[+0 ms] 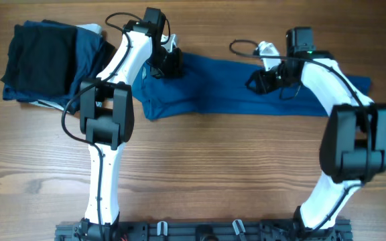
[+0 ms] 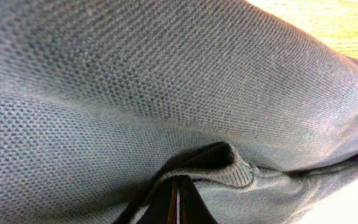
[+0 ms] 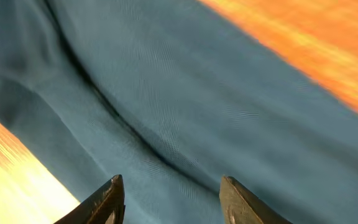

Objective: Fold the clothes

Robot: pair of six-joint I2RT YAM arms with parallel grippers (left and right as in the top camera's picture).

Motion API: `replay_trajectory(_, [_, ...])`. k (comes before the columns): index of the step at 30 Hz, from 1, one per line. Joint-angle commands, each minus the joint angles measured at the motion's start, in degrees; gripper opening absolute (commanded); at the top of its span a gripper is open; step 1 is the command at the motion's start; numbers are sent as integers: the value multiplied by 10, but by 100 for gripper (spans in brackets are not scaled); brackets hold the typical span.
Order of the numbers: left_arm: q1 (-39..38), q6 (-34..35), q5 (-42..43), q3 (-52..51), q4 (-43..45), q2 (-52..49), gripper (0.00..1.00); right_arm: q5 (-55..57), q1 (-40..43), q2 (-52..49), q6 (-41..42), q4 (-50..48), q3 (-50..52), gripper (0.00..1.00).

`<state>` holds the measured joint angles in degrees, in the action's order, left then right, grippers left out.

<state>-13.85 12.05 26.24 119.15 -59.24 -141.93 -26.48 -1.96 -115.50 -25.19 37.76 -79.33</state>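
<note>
Two pincers meet your blue polo shirt (image 1: 220, 94), stretched along the tabletop's (image 1: 213, 174) far edge toward its right corner. Your left pincer (image 2: 176, 208) is clamped on a fold; your right pincer (image 3: 173, 199) is half open, empty.

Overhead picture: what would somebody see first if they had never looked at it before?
First, the long blue polo shirt stretched sideways across the far half of the wooden table. Two white-and-black robot arms bend over it, the left arm at its left end and the right arm toward its right end. A pile of dark folded garments sits in the far left corner.
</note>
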Motion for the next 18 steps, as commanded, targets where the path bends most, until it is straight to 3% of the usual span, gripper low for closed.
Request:
replay_trajectory(1, [9,-13,-38,-1,-2,-13,4,-49,-1,-54,-95,-26,-7,50])
replay_trajectory(6, [9,-12,-38,-1,-6,-13,4,-59,2,-65,-126,26,-7,46])
replay_trajectory(11, [9,-12,-38,-1,-8,-13,4,39,16,-60,-132,144,-7,45])
replay_trajectory(18, [10,-12,-38,-1,-8,-13,4,191,17,-48,23,178,-18,47])
